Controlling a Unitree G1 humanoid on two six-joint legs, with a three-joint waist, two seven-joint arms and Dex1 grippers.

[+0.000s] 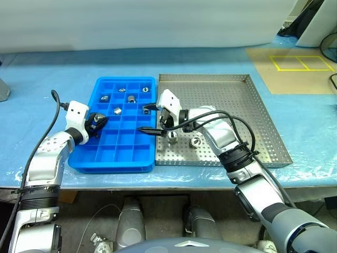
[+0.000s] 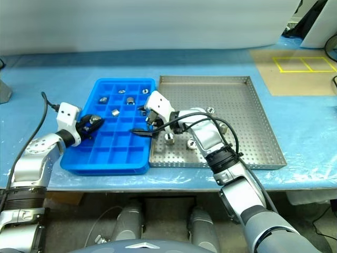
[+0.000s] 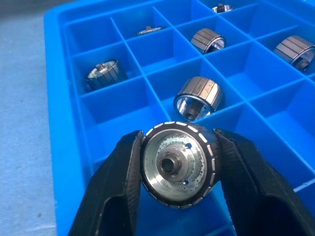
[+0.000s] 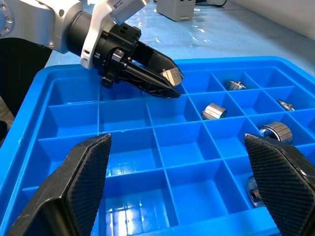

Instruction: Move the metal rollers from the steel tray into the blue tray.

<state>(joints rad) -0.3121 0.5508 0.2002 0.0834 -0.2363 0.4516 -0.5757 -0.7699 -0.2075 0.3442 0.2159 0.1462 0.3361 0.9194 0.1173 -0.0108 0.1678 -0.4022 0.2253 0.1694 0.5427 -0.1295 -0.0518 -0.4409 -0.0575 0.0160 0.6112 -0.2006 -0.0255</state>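
Blue-sheeted desk [image 1: 47, 68] | my left jaws [image 3: 177, 169] pinching metal roller [image 3: 178, 164] over blue tray [image 1: 84, 161] | right jaws [image 1: 150, 118] spread, nothing between

On the counter [image 1: 47, 74], the blue tray [image 1: 113, 158] lies left of the steel tray [image 1: 263, 113], touching it. Several metal rollers [image 1: 130, 98] sit in the blue tray's far compartments; two rollers [image 1: 195, 141] rest near the steel tray's front-left corner.
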